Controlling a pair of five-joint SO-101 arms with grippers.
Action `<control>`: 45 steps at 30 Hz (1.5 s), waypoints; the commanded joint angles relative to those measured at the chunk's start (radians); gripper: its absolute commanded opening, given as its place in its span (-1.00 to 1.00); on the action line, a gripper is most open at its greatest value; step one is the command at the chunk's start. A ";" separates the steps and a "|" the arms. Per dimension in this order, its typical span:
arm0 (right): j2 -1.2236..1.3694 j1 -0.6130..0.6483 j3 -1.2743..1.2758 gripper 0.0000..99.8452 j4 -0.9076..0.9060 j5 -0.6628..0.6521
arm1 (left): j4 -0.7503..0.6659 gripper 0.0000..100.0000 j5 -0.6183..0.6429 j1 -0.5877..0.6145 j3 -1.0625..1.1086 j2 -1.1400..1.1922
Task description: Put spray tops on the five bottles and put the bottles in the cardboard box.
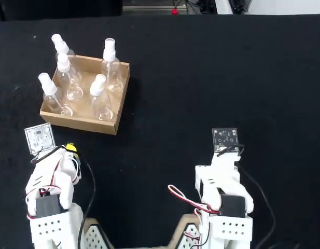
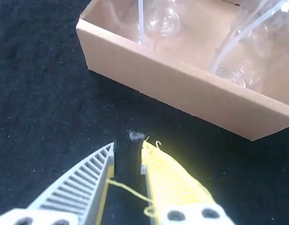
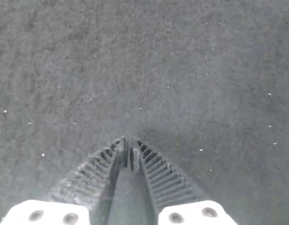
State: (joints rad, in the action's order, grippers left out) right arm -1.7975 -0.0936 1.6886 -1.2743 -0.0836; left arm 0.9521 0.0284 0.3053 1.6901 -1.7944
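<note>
The cardboard box (image 1: 83,123) sits at the table's far left. Inside it stand several clear bottles, each with a white spray top, among them one at the back right (image 1: 112,67), one at the front left (image 1: 50,98) and one at the front right (image 1: 100,101). My left gripper (image 2: 128,144) hovers just above the black cloth a little in front of the box's near wall (image 2: 181,89), slightly open and holding nothing. Bottle bases (image 2: 164,21) show over that wall. My right gripper (image 3: 129,143) is shut on nothing, low over bare cloth at the front right.
The left arm (image 1: 48,192) and right arm (image 1: 222,192) stand at the near edge on white bases, with loose wires (image 1: 183,199) between them. Black cloth (image 1: 217,78) covers the whole table. A speck of lint (image 2: 133,136) lies by the left fingertips.
</note>
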 commanded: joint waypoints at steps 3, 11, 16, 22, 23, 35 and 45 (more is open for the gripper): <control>-0.053 0.011 -0.002 -0.98 -0.011 0.000 | 0.006 -0.81 -0.002 -0.051 0.010 0.008; -0.053 0.009 -0.002 -0.98 -0.011 0.000 | 0.276 -0.80 -0.006 -0.073 0.010 -0.002; -0.053 0.009 -0.002 -0.98 -0.011 0.000 | 0.307 -0.81 -0.002 -0.093 0.010 0.002; -0.053 0.009 -0.002 -0.98 -0.011 0.000 | 0.308 -0.81 -0.006 -0.090 0.010 0.000; -0.053 0.011 -0.002 -0.98 -0.011 0.000 | 0.308 -0.81 -0.006 -0.090 0.010 0.000; -0.053 0.009 -0.002 -0.98 -0.011 0.000 | 0.305 -0.92 -0.005 -0.094 0.010 0.005; -0.053 0.009 -0.002 -0.98 -0.011 0.000 | 0.307 -0.94 -0.002 -0.091 0.010 0.000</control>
State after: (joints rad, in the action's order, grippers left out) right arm -1.7975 -0.0936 1.6886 -1.2743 -0.0836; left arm 1.2559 0.0330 0.2240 1.6901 -1.7944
